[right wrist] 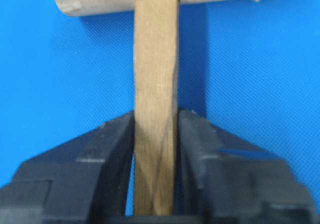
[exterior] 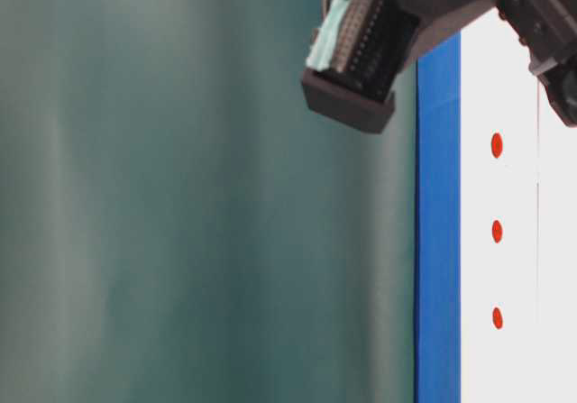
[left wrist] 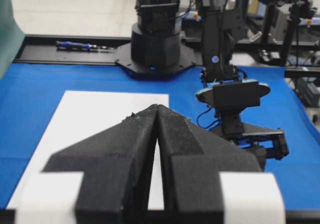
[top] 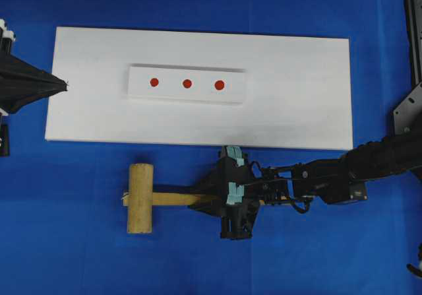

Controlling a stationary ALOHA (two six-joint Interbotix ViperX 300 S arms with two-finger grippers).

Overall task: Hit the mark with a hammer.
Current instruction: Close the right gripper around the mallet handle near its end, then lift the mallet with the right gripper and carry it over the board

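The hammer (top: 140, 198) is a light wooden mallet lying on the blue cloth in front of the white board, head to the left and handle (top: 173, 200) pointing right. My right gripper (top: 199, 200) is shut on the handle; in the right wrist view both black fingers (right wrist: 112, 144) press against the sides of the hammer's handle (right wrist: 156, 58). Three red marks (top: 187, 83) sit in a row on a small white strip (top: 138, 92) on the board. My left gripper (top: 64, 84) is shut and empty at the board's left edge, and its tips (left wrist: 157, 107) meet.
The large white board (top: 297, 110) lies across the middle of the blue cloth (top: 66, 255). The right arm (top: 343, 169) stretches in from the right along the board's front edge. The other arm's base (left wrist: 155, 48) stands at the far end in the left wrist view.
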